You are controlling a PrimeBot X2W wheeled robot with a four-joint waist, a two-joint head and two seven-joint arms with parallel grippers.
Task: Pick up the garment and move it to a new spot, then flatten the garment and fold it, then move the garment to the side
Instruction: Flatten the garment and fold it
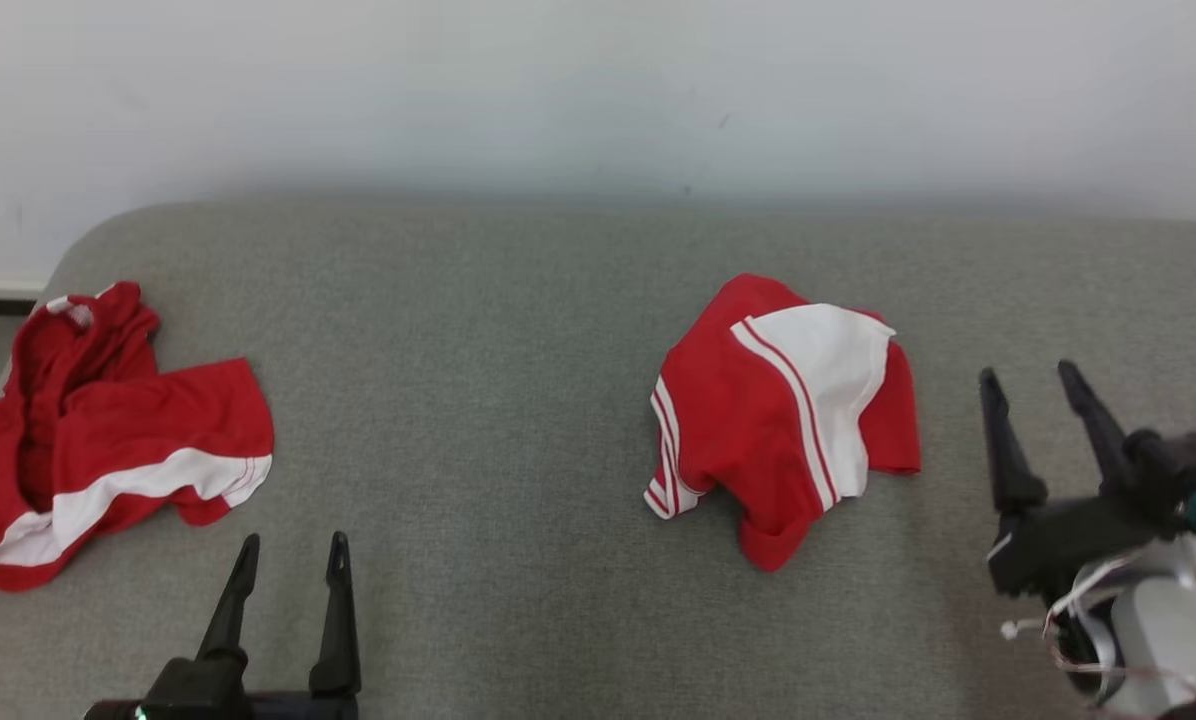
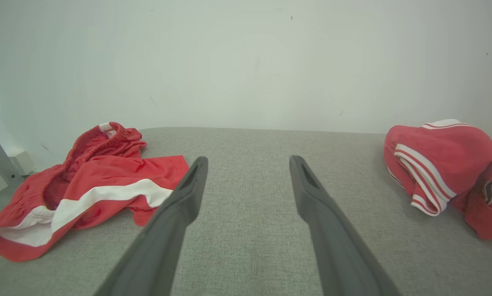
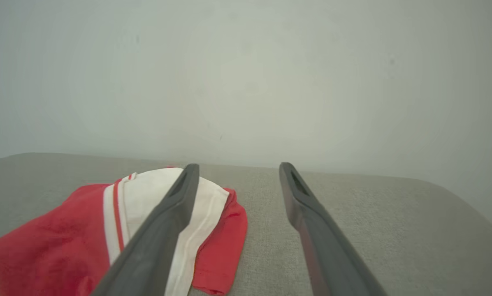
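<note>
Two garments are lying on the grey cloth-covered desk (image 1: 478, 400), and both are looking crumpled, so I am judging that the task is only beginning. Nothing is flattened, nothing is folded, and no piece is being carried.

A pair of red shorts (image 1: 108, 440) with a white band is lying bunched at the left edge of the desk. A red and white garment (image 1: 778, 420) with thin stripes is sitting in a heap in the right half, between the middle and the right edge. I am taking this one as the likely target, because the right arm is standing beside it, but I cannot say this for sure. Lifting, moving, spreading, folding and putting aside are all still waiting.

The left claw (image 1: 294, 545) is hovering over the bare cloth near the front edge, with its jaws spread wide and nothing between them. The right claw (image 1: 1028, 375) is also standing wide apart and empty, just to the right of the red and white garment, not touching it.
</note>
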